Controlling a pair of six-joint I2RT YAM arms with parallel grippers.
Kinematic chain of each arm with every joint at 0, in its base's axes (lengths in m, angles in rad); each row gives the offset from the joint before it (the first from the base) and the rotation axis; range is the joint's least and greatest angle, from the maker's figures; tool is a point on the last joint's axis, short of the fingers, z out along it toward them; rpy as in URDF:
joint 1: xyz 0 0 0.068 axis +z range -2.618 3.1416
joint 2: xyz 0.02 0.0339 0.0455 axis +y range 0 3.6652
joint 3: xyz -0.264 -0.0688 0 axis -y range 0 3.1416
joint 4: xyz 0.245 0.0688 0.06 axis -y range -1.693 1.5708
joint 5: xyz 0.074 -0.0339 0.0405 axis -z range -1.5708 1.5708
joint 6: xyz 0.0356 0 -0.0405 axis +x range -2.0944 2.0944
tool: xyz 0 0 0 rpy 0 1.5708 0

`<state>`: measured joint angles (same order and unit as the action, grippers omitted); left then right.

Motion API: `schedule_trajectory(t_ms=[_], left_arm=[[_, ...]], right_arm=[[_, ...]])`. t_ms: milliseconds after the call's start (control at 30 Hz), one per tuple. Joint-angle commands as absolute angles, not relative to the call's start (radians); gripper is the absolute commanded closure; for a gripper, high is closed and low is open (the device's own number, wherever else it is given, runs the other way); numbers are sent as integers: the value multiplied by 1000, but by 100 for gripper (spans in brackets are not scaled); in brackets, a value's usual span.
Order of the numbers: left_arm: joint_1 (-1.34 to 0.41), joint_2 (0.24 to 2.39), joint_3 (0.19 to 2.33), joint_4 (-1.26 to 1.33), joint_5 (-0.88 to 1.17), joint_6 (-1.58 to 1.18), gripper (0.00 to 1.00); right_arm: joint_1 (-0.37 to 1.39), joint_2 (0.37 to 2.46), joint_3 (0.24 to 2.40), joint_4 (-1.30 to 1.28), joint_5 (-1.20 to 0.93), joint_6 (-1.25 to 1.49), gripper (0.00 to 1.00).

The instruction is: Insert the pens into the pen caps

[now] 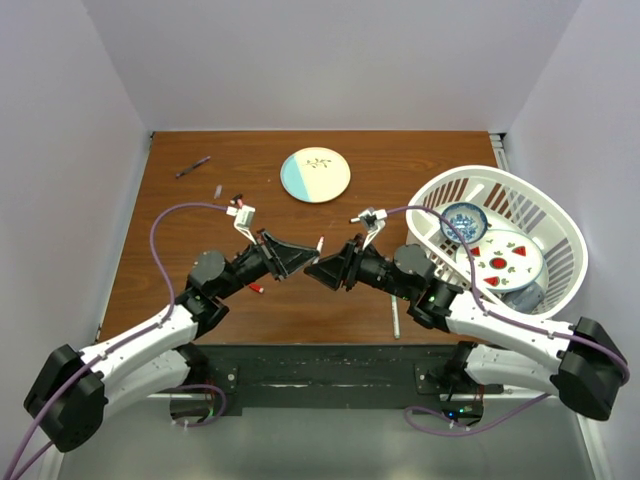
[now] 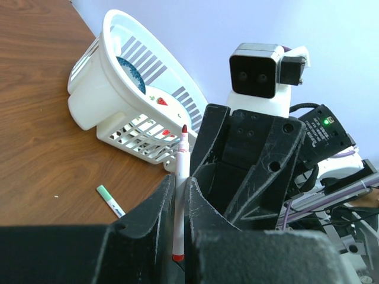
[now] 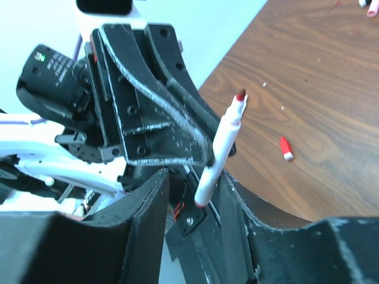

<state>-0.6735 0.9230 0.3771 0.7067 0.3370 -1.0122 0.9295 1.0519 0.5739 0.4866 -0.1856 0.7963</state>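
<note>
Pen [image 2: 182, 155], a slim white barrel with a bare red tip, is clamped in left gripper [image 2: 178, 188] between scuffed black fingers. I read right gripper [image 3: 194, 180] as spread apart. Stubby red cap [image 3: 286, 148] lies on wood-grain table [image 3: 331, 71].

On your brown wooden table [image 1: 420, 170], a round plate [image 1: 315, 175], white with a pale blue side, lies near the far edge. It is well apart from the white slotted basket [image 1: 565, 235] at the right edge. Inside the basket you see a blue patterned bowl [image 1: 463, 220] and, just beside it, a white dish [image 1: 505, 262] (red watermelon slices printed on it).
</note>
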Motion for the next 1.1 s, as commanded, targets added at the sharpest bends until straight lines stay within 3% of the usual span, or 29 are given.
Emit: schedule_trajectory(t_ms=[0,167,233,300,333,367,500,600,633,700,900,967,1067], left_arm=[[-696,905,365,793,304,-1022,100],[-716,908,344,850,284,-1052,100],[-724,910,345,861,279,-1052,100],[-730,908,347,859,275,-1051,100],[-733,905,345,856,270,-1049,100],[-732,899,345,853,265,-1048,100],[-735,865,353,774,258,-1019,100],[-733,828,409,553,204,-976,65],[-733,806,438,488,180,-968,44],[-735,779,471,313,97,-974,32],[-730,722,563,-226,-251,-1066,37],[-730,729,577,-297,-358,-955,39],[-730,756,629,-290,-294,-581,42]], right_arm=[[942,1066,592,604,-137,816,60],[960,1098,600,632,-124,831,64],[971,1104,592,644,-112,833,71],[976,1103,577,660,-103,833,81],[979,1100,571,667,-98,833,95],[980,1089,565,675,-89,833,100],[980,1045,528,663,-71,822,100],[979,993,522,569,-52,796,100],[979,976,515,542,-45,789,100],[980,925,491,476,-12,779,100],[982,787,456,290,52,738,100],[980,750,456,236,61,716,100],[980,678,453,170,77,693,100]])
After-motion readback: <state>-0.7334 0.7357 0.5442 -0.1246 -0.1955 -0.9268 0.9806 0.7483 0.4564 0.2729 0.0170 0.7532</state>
